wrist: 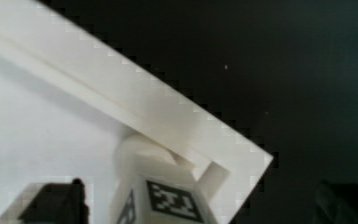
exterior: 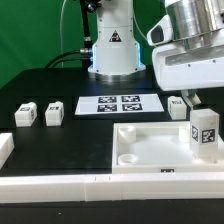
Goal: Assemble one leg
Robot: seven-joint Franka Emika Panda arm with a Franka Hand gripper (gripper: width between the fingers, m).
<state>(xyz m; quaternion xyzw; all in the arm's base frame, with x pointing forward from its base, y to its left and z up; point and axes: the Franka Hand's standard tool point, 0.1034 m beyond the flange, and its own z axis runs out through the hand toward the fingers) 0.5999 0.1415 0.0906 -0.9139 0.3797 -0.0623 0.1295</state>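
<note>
While hovering just above the leg (exterior: pixel 204 132), holds the fingers (wrist: pixel 51 203) of the gripper (exterior: pixel 196 101) wide apart, clasping nothing. Shows the leg upright on the panel (exterior: pixel 160 140) near its corner at the exterior view's right, tag facing outward.

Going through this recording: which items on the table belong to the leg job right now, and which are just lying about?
In the job:
- leg, standing on the square panel
- open fingers, close to that leg

Lying about:
- three spare legs
- marker board
- long white bars
</note>
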